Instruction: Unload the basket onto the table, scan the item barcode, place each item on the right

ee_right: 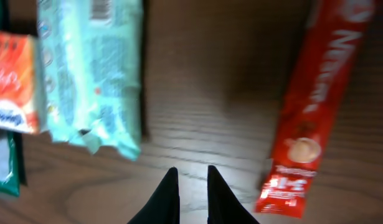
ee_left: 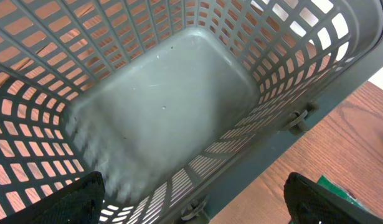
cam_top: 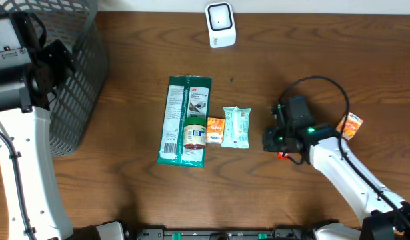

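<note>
The right gripper [ee_right: 193, 186] is hovering over bare table [ee_right: 197, 93] with its fingers nearly together, holding nothing. A red Nescafé sachet [ee_right: 309, 112] is lying just right of it, a mint-green packet [ee_right: 94, 74] to its left, beside an orange packet [ee_right: 14, 84]. The left gripper [ee_left: 191, 202] is hanging wide open above the grey basket [ee_left: 166, 99]. The white scanner [cam_top: 221, 25] is standing well apart at the table's far edge.

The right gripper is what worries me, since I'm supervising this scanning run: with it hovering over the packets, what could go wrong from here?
The right gripper has its jaws nearly together and empty, between the red Nescafe stick and the mint-green packet. Descending like this, it could push an item instead of gripping it. The green packet lies tight against the orange sachet, so a grab might drag both.
</note>
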Robot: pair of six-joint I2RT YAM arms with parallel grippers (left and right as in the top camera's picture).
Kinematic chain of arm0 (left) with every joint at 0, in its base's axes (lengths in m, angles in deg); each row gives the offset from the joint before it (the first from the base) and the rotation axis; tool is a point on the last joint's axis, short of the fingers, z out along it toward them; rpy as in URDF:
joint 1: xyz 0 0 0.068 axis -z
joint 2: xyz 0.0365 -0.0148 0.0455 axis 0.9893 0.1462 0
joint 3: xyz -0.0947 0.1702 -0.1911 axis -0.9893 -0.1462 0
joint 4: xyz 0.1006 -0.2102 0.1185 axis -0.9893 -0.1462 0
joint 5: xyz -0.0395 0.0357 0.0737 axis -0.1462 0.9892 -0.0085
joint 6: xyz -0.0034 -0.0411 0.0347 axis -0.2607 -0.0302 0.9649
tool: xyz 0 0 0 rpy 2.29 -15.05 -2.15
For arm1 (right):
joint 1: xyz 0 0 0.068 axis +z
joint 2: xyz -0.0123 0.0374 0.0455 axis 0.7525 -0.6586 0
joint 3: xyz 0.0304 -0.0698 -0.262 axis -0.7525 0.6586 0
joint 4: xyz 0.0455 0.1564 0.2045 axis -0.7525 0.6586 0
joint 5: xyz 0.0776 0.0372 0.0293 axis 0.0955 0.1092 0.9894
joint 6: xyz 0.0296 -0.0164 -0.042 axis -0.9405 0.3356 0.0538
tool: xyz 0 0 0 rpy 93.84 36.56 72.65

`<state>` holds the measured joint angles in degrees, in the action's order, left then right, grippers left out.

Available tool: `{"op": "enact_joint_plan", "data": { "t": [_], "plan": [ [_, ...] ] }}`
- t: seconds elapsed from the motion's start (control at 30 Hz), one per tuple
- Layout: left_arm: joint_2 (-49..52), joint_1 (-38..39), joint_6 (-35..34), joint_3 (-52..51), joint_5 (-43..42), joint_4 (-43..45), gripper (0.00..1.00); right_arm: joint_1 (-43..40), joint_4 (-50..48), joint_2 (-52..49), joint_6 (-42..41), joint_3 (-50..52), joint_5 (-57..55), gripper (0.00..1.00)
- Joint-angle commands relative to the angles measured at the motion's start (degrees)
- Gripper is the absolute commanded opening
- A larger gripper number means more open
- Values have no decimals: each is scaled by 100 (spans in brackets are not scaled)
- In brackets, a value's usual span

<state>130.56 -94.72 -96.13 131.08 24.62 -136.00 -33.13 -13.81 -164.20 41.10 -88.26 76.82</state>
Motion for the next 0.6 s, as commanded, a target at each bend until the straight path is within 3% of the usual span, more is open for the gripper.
{"op": "enact_joint_plan", "data": {
  "t": [0.0,0.57],
  "plan": [
    [-7,-31,55,35,72,-4,92,-295,76,-4,258,-131,76,12],
    [-7,-31,55,35,72,-2,92,-649,118,-4,643,-131,46,13]
  ]
}}
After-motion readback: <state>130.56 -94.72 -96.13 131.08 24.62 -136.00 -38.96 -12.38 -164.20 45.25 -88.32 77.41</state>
